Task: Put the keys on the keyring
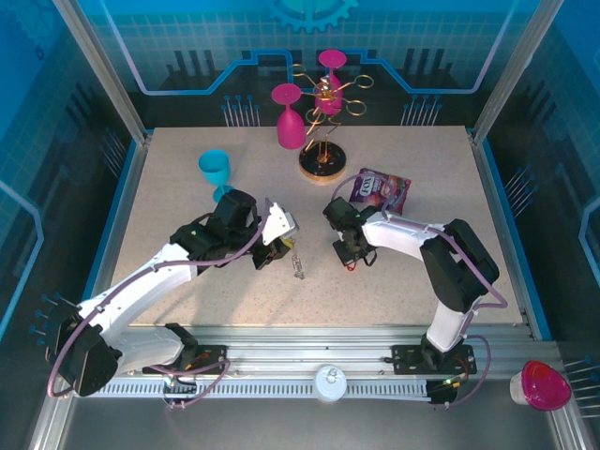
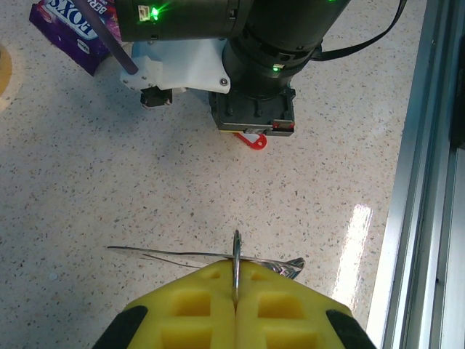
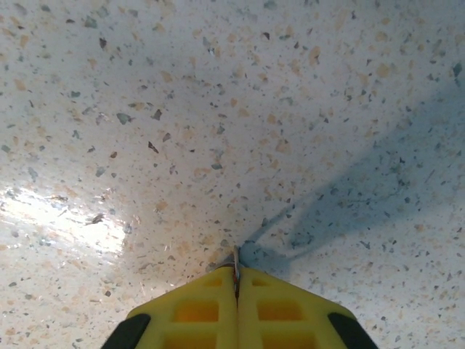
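Centrally, near the front of the speckled table (image 1: pixel 281 305), the two arms hold their grippers near each other but apart. The left gripper (image 2: pixel 236 280) has its yellow fingers pressed together on the keyring (image 2: pixel 236 251), of which a thin metal ring stands upright and edge-on between the fingertips. Fine silver wire edges run out to the left of it, and a small silver metal piece (image 2: pixel 288 267) sits just right of the fingertips; whether that piece joins the ring cannot be told. Beside it, the right gripper (image 3: pixel 236 270) is likewise closed, with a sliver of metal pinched at its tips just above the tabletop. The keys (image 2: pixel 254 139) show in the left wrist view as a red plastic tag poking out beneath the right gripper's dark body, low over the table and well apart from the ring. Behind the right arm lies a purple snack packet (image 1: pixel 380 190). Farther back stand a teal goblet (image 1: pixel 215 169) and a gold wire rack (image 1: pixel 323 141) with pink goblets.
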